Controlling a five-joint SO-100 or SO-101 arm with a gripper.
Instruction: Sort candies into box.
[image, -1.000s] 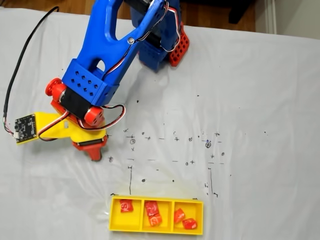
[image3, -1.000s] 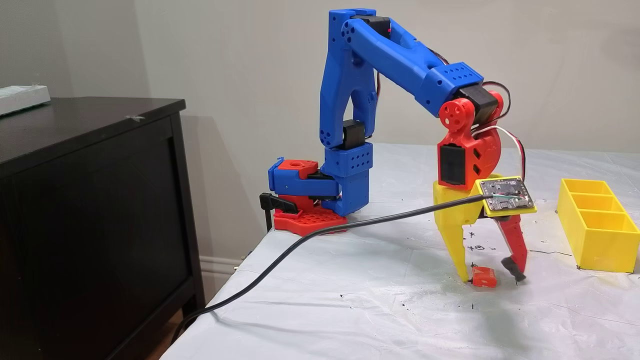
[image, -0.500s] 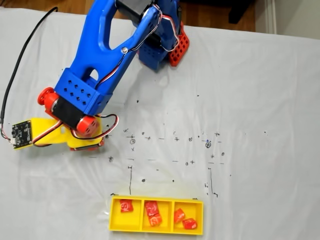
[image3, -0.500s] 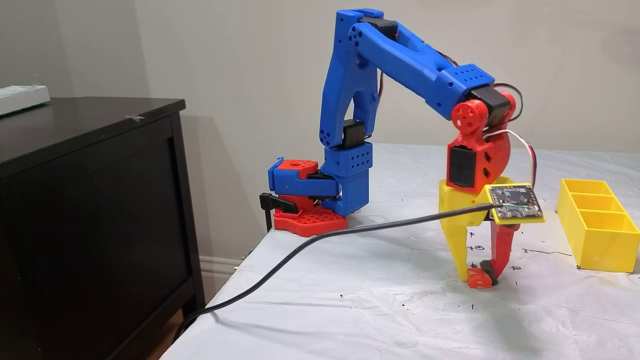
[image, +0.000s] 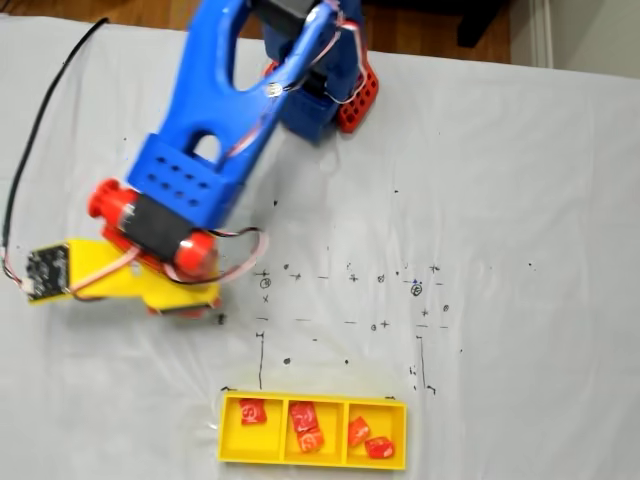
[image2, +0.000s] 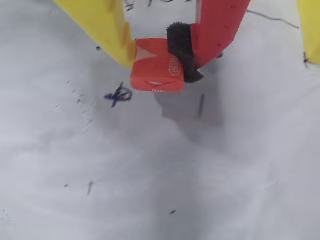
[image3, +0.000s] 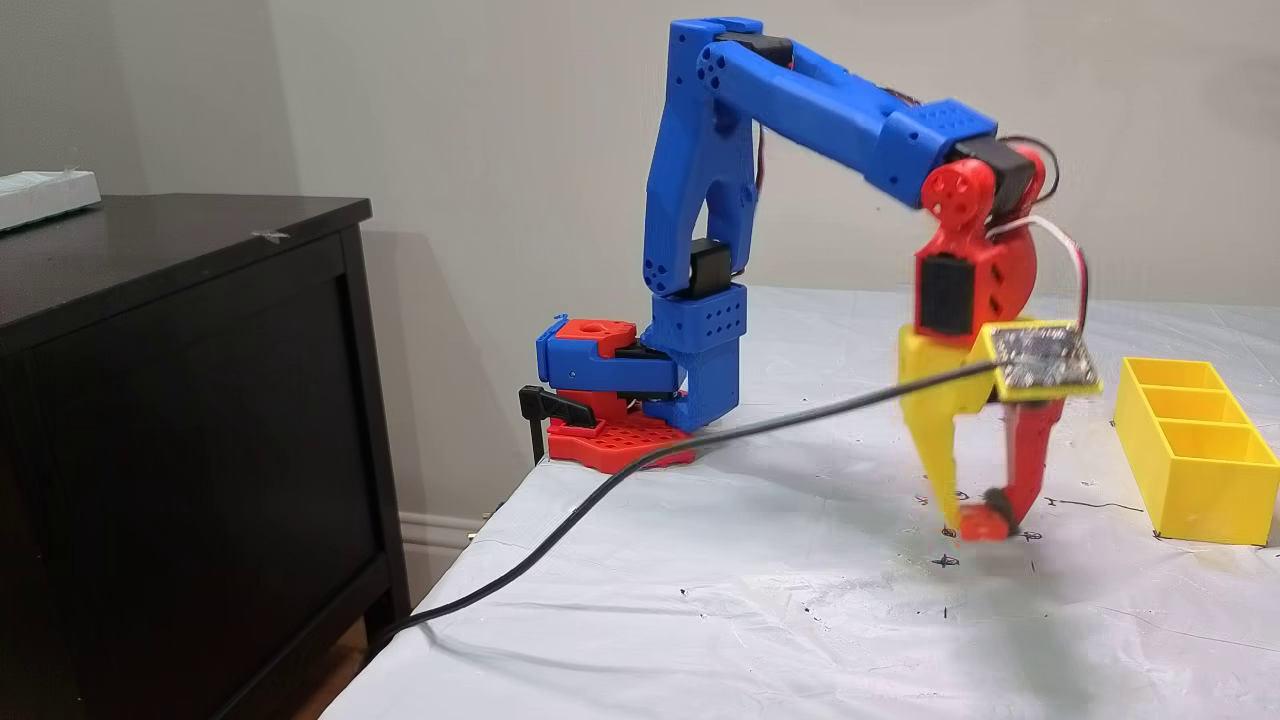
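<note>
My gripper is shut on one red candy and holds it a little above the white table cover. In the wrist view the candy is pinched between the yellow finger and the black pad of the red finger, and its shadow falls on the cover below. The yellow box lies at the bottom of a fixed view. Its left compartment holds one candy, its middle one two candies and its right one two candies. In a fixed view the box stands to the right of the gripper.
The blue arm reaches from its red and blue base across the left of the cover. A black cable trails from the wrist board off the table's left edge. Pen marks dot the cover. A dark cabinet stands beside the table.
The gripper shut on the candy that lay on the table between its fingers. It has since lifted the candy off the cover and moved a little toward the box.
</note>
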